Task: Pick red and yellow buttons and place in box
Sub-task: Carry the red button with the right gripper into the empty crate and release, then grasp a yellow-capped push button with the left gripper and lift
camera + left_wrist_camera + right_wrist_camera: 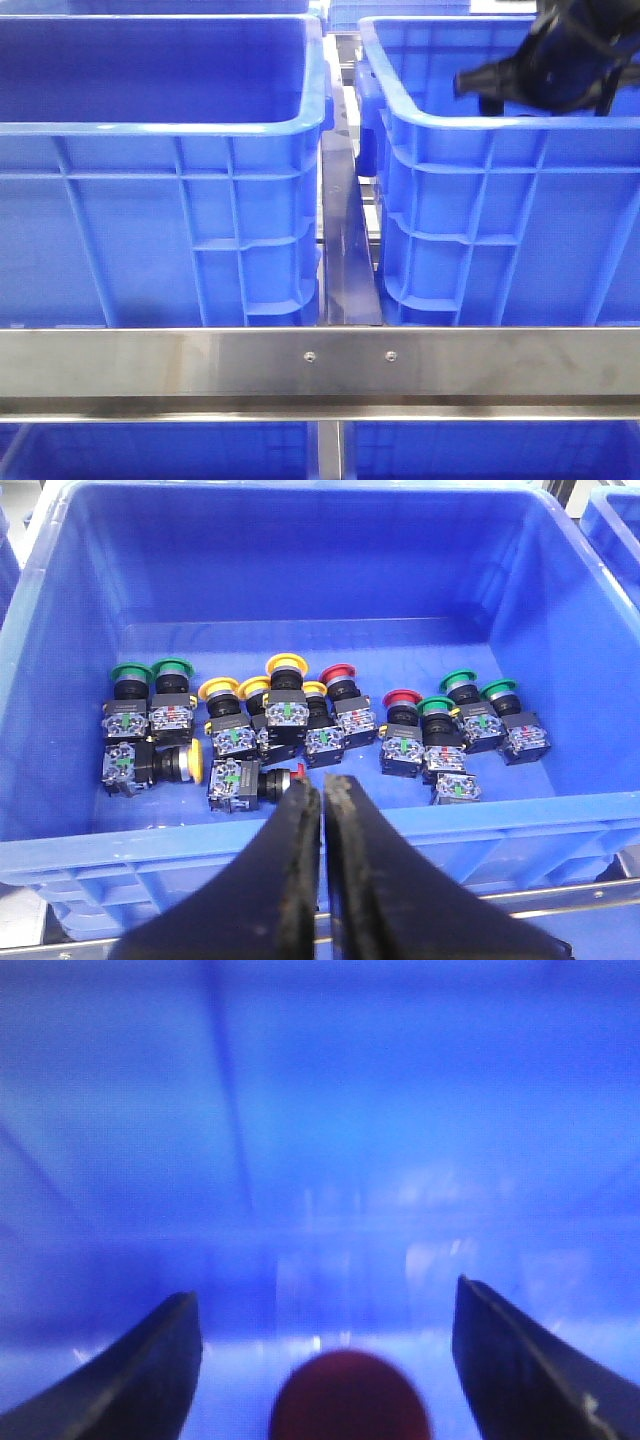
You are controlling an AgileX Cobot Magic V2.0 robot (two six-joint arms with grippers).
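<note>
In the left wrist view a blue crate [120,830] holds several push buttons: red caps [340,674] [401,699], yellow caps [286,664] [217,690] and a yellow one lying on its side [196,761]. My left gripper [323,783] is shut and empty above the crate's near rim, just in front of a red button lying on its side [297,771]. My right gripper [325,1292] is open wide inside a blue crate; a blurred red button cap [350,1400] sits between the fingers, touching neither. The right arm [560,60] shows over the right crate [500,200].
Green-capped buttons [130,672] [459,679] lie among the others. Two tall blue crates stand side by side, the left one [160,130] beside the right one, with a narrow gap [345,250] between them. A steel rail [320,365] runs across in front.
</note>
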